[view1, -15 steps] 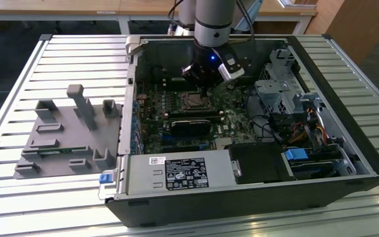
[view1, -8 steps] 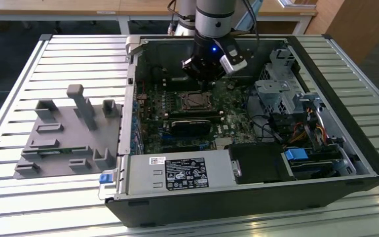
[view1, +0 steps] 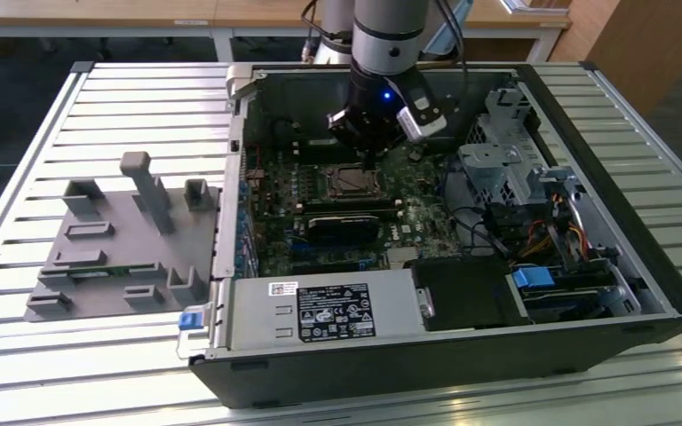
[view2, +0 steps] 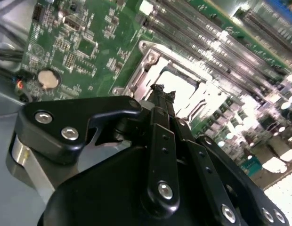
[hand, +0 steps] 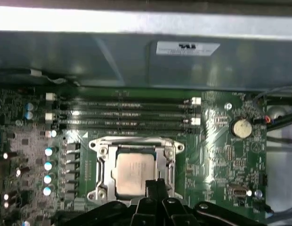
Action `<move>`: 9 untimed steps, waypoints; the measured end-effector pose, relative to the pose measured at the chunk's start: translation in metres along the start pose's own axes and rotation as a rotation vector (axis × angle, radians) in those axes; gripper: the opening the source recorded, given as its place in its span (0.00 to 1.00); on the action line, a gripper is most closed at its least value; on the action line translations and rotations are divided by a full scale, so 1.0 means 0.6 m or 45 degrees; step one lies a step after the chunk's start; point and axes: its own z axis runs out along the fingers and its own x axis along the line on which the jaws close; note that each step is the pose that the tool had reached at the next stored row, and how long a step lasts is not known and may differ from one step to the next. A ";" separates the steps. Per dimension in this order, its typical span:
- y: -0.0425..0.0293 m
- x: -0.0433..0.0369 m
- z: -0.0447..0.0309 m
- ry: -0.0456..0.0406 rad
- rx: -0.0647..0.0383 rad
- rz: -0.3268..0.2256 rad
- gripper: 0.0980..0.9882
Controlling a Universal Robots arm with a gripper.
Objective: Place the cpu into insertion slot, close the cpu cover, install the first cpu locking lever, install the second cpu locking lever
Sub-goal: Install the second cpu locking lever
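Observation:
The cpu (hand: pixel 133 168) lies flat in its socket on the green motherboard, its silver-grey top facing up. The cpu cover (hand: pixel 104 162), a silvery frame, lies down around it with the chip showing through its window. My gripper (hand: pixel 155 182) is shut, its narrow black tip right at one edge of the socket, with nothing seen between the fingers. In the second wrist view the gripper (view2: pixel 158 89) tip hangs just over the cpu (view2: pixel 183 87) and the cpu cover (view2: pixel 148 59). In the exterior view the gripper (view1: pixel 371 158) stands just above the cpu (view1: pixel 350 184) inside the open computer case.
Memory slots (hand: pixel 127 113) run beside the socket. A coin battery (hand: pixel 240 127) sits on the board nearby. A black card (view1: pixel 341 222), the power supply (view1: pixel 317 311) and a drive cage (view1: pixel 501 169) crowd the case. A grey fixture (view1: pixel 116 240) stands on the slatted table.

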 end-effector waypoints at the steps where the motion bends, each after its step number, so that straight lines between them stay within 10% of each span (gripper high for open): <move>1: -0.002 0.000 0.000 0.000 -0.023 0.000 0.03; 9: -0.034 0.000 -0.002 0.000 -0.047 0.001 0.03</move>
